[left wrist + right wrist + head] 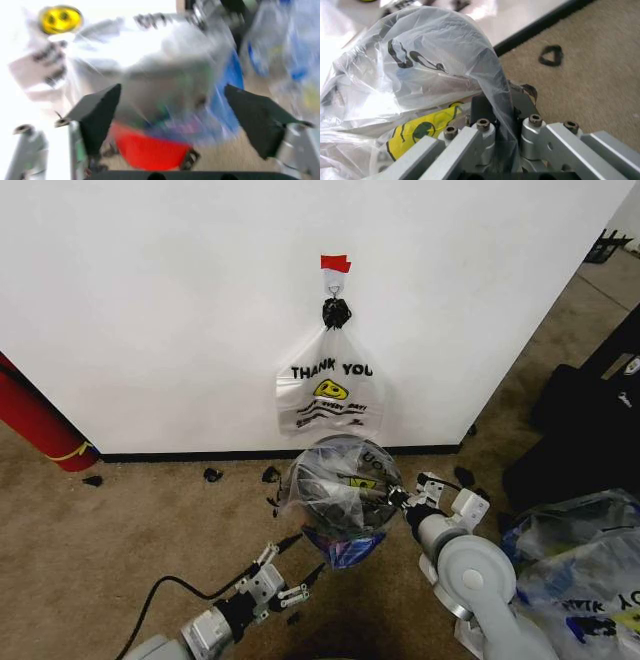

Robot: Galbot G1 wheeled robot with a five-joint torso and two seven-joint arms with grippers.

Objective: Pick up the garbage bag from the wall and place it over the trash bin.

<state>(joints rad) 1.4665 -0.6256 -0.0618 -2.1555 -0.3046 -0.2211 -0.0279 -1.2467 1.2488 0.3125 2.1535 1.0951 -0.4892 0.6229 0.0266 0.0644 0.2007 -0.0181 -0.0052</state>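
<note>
I see a white wall (150,310) with black baseboard (180,454); beneath it brown carpet (120,530); a red cylinder (35,420) leans against the wall.

Right arm reaches forward from lower right, elbow joint large in head view. Right gripper (400,498) at the bin's right side, fingers (481,112) clamped on a fold of the garbage bag (335,480). Left arm low at lower left; left gripper (300,565) spread wide, holding nothing, pointing toward the bin.
</note>
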